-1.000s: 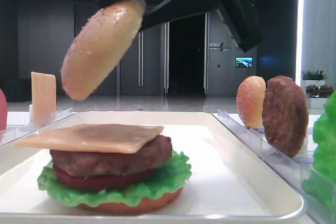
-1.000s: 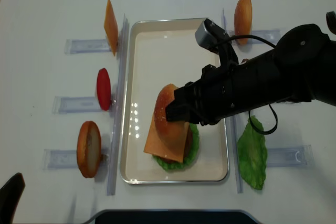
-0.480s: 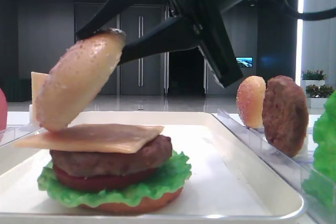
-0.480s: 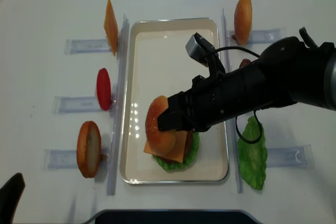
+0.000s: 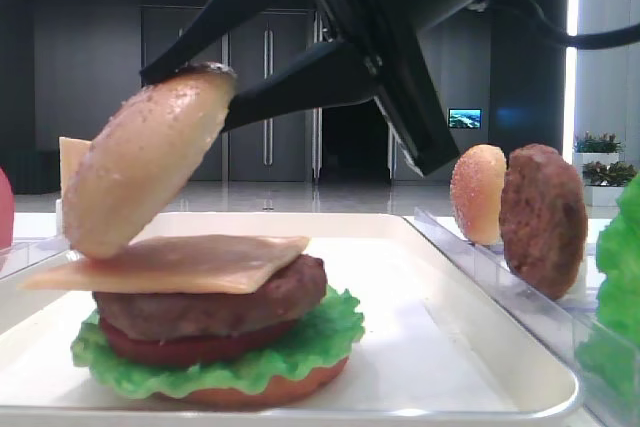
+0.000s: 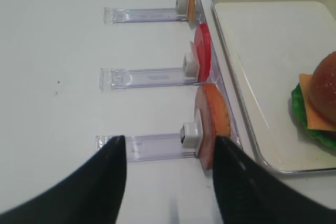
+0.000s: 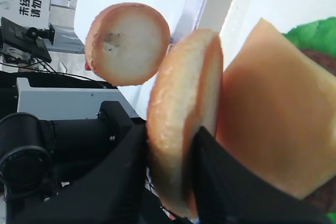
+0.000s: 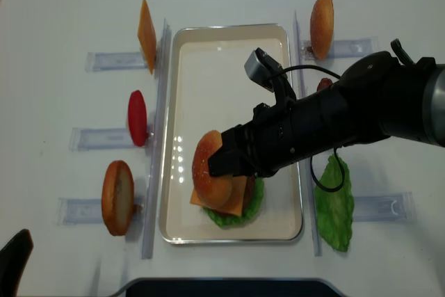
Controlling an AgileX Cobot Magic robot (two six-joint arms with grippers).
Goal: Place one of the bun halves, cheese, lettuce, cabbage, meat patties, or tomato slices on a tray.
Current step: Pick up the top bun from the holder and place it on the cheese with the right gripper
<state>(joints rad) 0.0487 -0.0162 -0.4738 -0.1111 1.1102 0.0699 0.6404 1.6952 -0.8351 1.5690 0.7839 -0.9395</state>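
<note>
One bun top [image 5: 150,172] hangs tilted in the right gripper [image 7: 191,145], fingers clamped on its edge, its lower rim touching or just above the cheese [image 5: 170,262] capping the stack on the tray [image 5: 470,347]. The capping step is in hand; next the bun likely needs levelling over the stack before release. The left gripper [image 6: 168,174] stands spread wide and empty, off by the racks [image 6: 147,77].

The right arm [image 8: 334,126] covers the patty in the right-hand rack and part of the lettuce leaf [image 8: 335,206]. The stacked burger's patty [image 5: 210,302] is mostly hidden overhead by the bun top [image 8: 212,172]. The left gripper [image 6: 168,182] is cut off by the picture's lower edge.
</note>
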